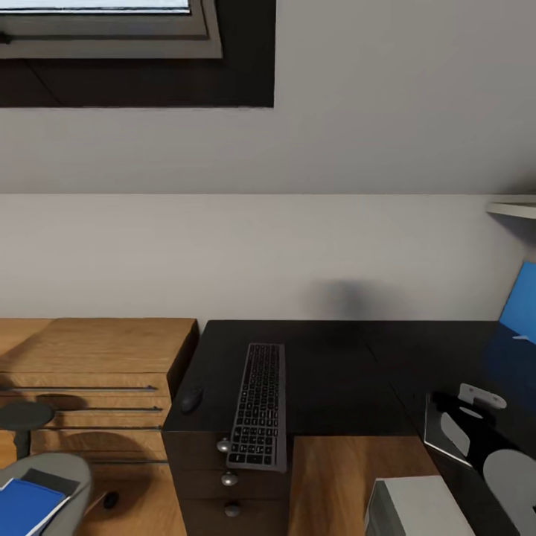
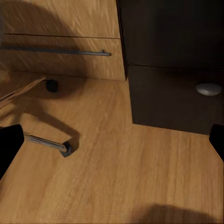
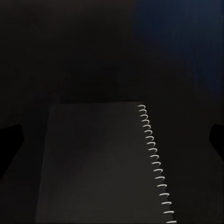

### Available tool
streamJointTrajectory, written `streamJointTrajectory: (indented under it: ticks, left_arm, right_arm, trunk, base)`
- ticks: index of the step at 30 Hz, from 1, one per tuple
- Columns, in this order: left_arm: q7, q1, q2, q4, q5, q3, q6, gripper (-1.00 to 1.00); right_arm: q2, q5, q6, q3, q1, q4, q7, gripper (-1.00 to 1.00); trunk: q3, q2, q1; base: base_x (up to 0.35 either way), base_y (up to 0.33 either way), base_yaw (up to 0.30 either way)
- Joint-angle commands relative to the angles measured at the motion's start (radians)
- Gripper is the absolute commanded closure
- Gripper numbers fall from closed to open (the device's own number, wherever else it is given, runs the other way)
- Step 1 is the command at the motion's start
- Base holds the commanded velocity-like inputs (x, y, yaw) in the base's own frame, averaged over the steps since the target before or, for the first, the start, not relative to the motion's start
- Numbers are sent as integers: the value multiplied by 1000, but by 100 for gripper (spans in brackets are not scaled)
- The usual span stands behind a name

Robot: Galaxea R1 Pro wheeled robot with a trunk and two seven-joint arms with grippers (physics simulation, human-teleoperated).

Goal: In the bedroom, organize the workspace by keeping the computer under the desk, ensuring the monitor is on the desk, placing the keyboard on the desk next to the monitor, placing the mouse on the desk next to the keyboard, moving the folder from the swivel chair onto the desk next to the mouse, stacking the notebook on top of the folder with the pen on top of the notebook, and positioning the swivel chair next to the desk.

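A grey keyboard (image 1: 257, 406) lies lengthwise on the black desk (image 1: 335, 372), its near end overhanging the front edge. To its left sits a dark mouse (image 1: 191, 398). The monitor's blue screen (image 1: 521, 305) shows at the far right. A blue folder (image 1: 26, 506) lies on the grey swivel chair (image 1: 71, 469) at the lower left. The right wrist view looks down on a dark spiral-bound notebook (image 3: 98, 158) on the desk, with my right gripper (image 3: 112, 140) open above it. My left gripper (image 2: 112, 140) hangs open over the wooden floor (image 2: 116, 177).
A wooden dresser (image 1: 97, 357) adjoins the desk's left side. Desk drawers with round knobs (image 1: 223, 445) sit below the keyboard. A pale grey box (image 1: 417, 506) stands on the floor by the desk. One chair leg with a caster (image 2: 65, 148) lies near my left gripper.
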Motion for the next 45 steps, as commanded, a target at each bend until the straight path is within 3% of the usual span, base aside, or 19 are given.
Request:
streamJointTrajectory:
  ticks: [1, 22, 24, 25, 28, 30, 35, 45]
  left_arm:
    - [5, -1, 0, 1, 6, -9, -3, -100]
    - [10, -1, -8, -1, 7, -8, -7, -100]
    - [11, -1, -10, -2, 8, -8, -7, -100]
    - [13, -1, -12, -2, 9, -7, -7, -100]
    - [14, -1, -13, -2, 9, -6, -7, -100]
    - [14, -1, -13, -2, 10, -6, -7, -100]
    - [13, -1, -14, -2, 10, -6, -7, -100]
    - [13, -1, -15, -2, 9, -6, -7, -100]
  right_arm:
    - [-4, -17, 5, 8, -4, 7, -4, -100]
    - [-6, -22, 8, 8, -6, -23, -9, -100]
    - [-9, -22, 9, 7, -6, -22, -8, -100]
    - [-27, -24, 40, 4, -6, -21, -5, -100]
    - [-43, -29, 93, -8, -6, -20, 0, -100]
    - [-59, -41, 145, -35, -6, -20, 14, -100]
    - [-82, -53, 179, -66, -6, -18, 27, -100]
    - [-87, -54, 187, -70, -6, -16, 28, -100]
  trunk:
    - [-1, -1, 0]
    - [-1, -1, 0]
    - [-7, -15, 8]
    - [-11, -22, 12]
    - [-20, -43, 23]
    - [-26, -57, 31]
    - [-42, -92, 50]
    - [-73, -162, 89]
  base:
    - [96, -88, 0]
    - [93, -15, 0]
    - [2, 0, 0]
    - [0, 0, 0]
    - [0, 0, 0]
    - [0, 0, 0]
    - [0, 0, 0]
    - [0, 0, 0]
